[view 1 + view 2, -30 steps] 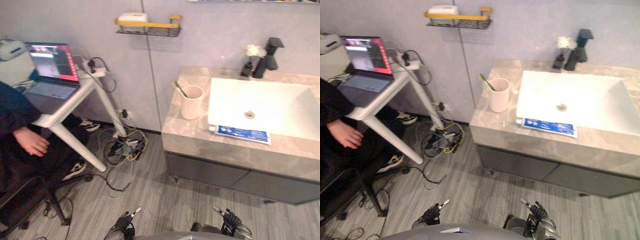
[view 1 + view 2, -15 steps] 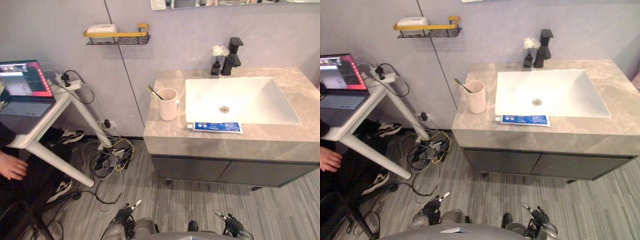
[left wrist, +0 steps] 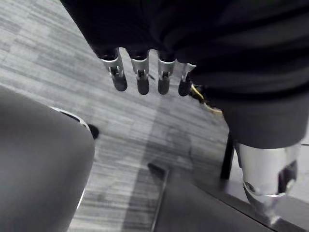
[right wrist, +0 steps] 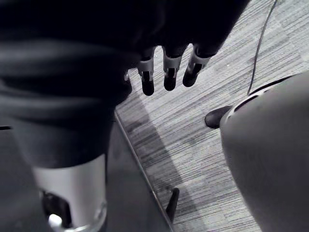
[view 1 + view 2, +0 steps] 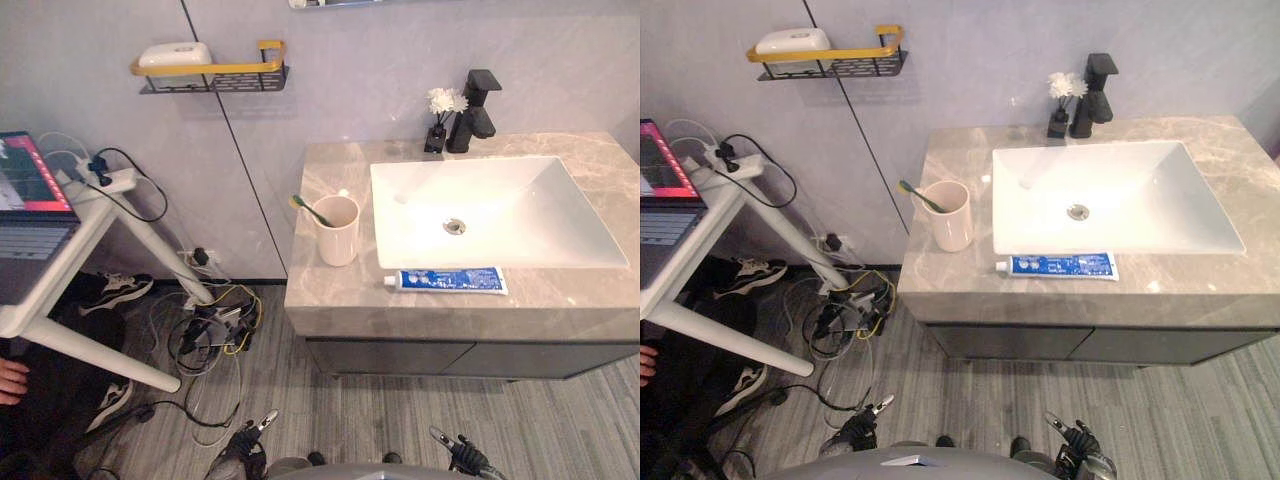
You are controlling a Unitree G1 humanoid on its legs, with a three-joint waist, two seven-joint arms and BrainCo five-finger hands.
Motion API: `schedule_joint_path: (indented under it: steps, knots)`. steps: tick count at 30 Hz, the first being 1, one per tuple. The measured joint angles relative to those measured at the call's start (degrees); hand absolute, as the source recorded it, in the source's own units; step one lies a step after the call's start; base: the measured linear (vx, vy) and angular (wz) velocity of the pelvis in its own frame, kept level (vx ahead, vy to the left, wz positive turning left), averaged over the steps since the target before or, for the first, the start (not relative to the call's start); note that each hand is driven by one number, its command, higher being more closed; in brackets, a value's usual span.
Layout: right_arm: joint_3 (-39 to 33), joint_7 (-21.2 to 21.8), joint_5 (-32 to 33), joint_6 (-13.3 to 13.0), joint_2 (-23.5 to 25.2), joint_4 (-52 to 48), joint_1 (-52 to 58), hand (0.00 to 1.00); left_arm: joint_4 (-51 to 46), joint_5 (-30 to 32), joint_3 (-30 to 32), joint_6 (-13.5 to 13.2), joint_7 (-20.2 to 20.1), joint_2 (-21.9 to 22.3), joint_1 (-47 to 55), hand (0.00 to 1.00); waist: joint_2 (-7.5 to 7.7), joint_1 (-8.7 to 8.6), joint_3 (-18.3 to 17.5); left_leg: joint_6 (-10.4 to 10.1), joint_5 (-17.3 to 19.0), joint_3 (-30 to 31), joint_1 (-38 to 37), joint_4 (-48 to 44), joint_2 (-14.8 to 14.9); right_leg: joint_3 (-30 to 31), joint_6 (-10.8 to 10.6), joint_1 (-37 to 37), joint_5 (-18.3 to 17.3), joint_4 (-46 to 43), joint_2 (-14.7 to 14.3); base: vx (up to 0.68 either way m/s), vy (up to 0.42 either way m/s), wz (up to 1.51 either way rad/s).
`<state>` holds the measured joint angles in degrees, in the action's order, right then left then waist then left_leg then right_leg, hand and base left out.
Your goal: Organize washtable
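Grey stone covers the washtable top (image 5: 335, 290), and you can see a white sink (image 5: 415, 225) set into it. A blue and white toothpaste tube (image 5: 447, 281) lies flat on the front edge of the stone, just in front of the sink. A pale cup (image 5: 336, 232) stands upright to the left of the sink, with a green toothbrush (image 5: 308, 207) leaning out of it. At the back you have a black tap (image 5: 478, 100) and, just beside it, a small dark vase with a white flower (image 5: 438, 112).

On the wall to the left hangs a shelf (image 5: 215, 72) with a yellow rail, and a white bar of soap (image 5: 175, 54) lies on it. Further left stands a white table (image 5: 75, 245) with a laptop (image 5: 22, 195) on it. Cables (image 5: 215, 325) lie tangled on the floor under it.

Your left hand (image 5: 246, 452) hangs low, well apart from the washtable. Its fingers (image 3: 140, 79) are straight and hold nothing. Your right hand (image 5: 466, 460) hangs low too, and its fingers (image 4: 166, 77) are also straight and hold nothing.
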<state>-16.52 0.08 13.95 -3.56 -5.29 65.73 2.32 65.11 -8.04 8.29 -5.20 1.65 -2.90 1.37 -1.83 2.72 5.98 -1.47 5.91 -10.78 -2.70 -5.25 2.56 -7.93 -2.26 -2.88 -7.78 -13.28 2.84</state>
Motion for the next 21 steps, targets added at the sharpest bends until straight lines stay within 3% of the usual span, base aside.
schedule_joint_path:
  steps: [1,2,3,4,6,7,8,9,10,11,12,15,21]
  knots:
    - [0.01,0.02,0.01,-0.02,0.75,-0.04,-0.78,0.0,0.04,0.12,-1.1,0.01,0.02,-0.87,-0.63,0.0,1.12,-0.08,1.03,0.01,0.01,-0.2,-0.87,-0.51,0.1,0.83,-1.62,-2.79,-1.37,-7.63,0.53,0.09,-0.081,-0.14]
    - [0.1,0.04,0.02,-0.03,1.2,-0.15,-1.45,0.0,0.02,0.54,-2.2,0.02,-0.07,-1.71,-1.28,0.0,1.86,-0.43,2.59,0.43,0.28,-0.21,-2.22,-1.1,0.75,0.61,-1.96,-4.14,-1.49,-13.45,0.94,0.06,-0.095,-0.1]
    - [0.13,0.02,0.02,-0.04,1.29,-0.37,-1.54,0.0,-0.04,0.57,-2.59,0.03,-0.06,-1.85,-1.35,0.0,1.29,-0.59,3.14,0.72,0.61,-0.24,-2.75,-0.99,1.67,-0.22,-2.03,-4.63,-2.16,-15.87,1.3,0.07,-0.037,0.12]
    - [0.3,0.09,0.07,-0.11,1.15,-0.69,-1.59,0.0,-0.14,0.57,-3.48,0.03,-0.04,-1.77,-1.52,0.0,1.71,-0.8,3.22,1.01,1.07,0.02,-3.75,-0.57,1.73,-5.41,-0.28,-5.39,-4.29,-20.7,5.76,0.08,0.021,0.2]
    - [0.24,0.03,0.0,-0.07,0.78,-0.43,-1.55,0.0,-0.56,2.0,-3.79,-0.12,0.3,-2.01,-1.46,0.0,1.85,-0.36,3.19,0.56,1.38,0.82,-3.6,-1.21,2.52,-9.53,-0.08,-6.01,-5.18,-23.41,14.16,0.08,-0.027,0.24]
    - [0.28,0.03,-0.17,-0.09,0.7,-0.5,-1.6,0.0,-0.62,2.32,-3.72,-0.14,0.48,-1.99,-1.36,0.0,1.75,-0.39,3.24,0.23,1.59,1.35,-3.19,-1.85,3.06,-8.99,-0.39,-5.92,-4.94,-22.66,15.23,0.03,-0.166,0.23]
    - [0.3,0.05,-1.74,-0.07,0.95,-0.36,-1.58,0.0,-0.9,2.5,-3.77,-0.18,0.91,-2.74,-1.15,0.0,2.32,-0.46,2.9,-1.49,2.66,2.51,-1.27,-3.96,4.13,-3.77,-1.5,-5.75,-1.58,-17.24,15.43,-0.01,-0.232,0.23]
    - [0.3,0.14,-1.88,-0.02,1.54,-0.22,-1.52,0.0,-0.95,2.67,-3.82,-0.17,1.19,-3.93,-1.07,0.0,3.69,-0.49,2.62,-2.51,3.3,3.15,-0.19,-4.73,4.1,0.5,-2.35,-5.25,4.68,-13.46,15.13,-0.01,-0.252,0.24]
    - [0.27,0.17,-1.89,0.0,1.77,-0.17,-1.53,0.0,-0.93,2.77,-3.83,-0.16,1.2,-4.44,-1.12,0.0,4.58,-0.56,2.44,-2.79,3.47,3.38,-0.03,-4.91,3.79,1.67,-4.3,-5.06,5.17,-12.66,15.05,0.0,-0.275,0.28]
    - [0.1,0.41,-1.86,0.07,1.65,0.16,-1.5,0.0,-0.37,2.83,-3.77,-0.13,1.2,-4.39,-1.46,0.0,3.84,-0.79,2.66,-3.89,3.97,4.87,0.47,-4.72,5.05,3.81,-7.77,-2.99,2.66,-9.66,13.15,0.0,-0.268,0.12]
    - [0.14,0.52,-1.86,0.12,0.64,0.36,-1.46,0.0,-0.42,2.9,-3.66,-0.3,1.17,-3.46,-1.53,0.0,2.33,-0.42,2.73,-4.66,3.45,4.83,0.56,-4.67,6.44,2.67,-8.1,-1.68,2.44,-6.79,11.85,0.0,-0.264,0.04]
    - [0.25,0.56,-2.18,0.26,-0.43,0.69,-1.15,0.0,0.04,3.61,-3.68,-0.15,1.03,-2.74,-1.34,0.0,1.36,-0.65,2.13,-5.46,2.98,4.81,0.34,-4.58,7.11,-0.04,-8.53,1.58,1.51,-1.03,11.28,-0.01,-0.153,-0.1]
    - [1.01,1.12,-2.23,0.47,-0.39,1.27,0.07,0.0,-0.09,4.53,-3.74,-0.18,0.28,-2.27,-1.28,0.0,2.16,-0.66,0.72,-7.56,1.6,6.56,1.34,-3.61,7.49,-3.68,-8.54,5.4,2.86,6.66,10.46,-0.07,-0.03,0.15]
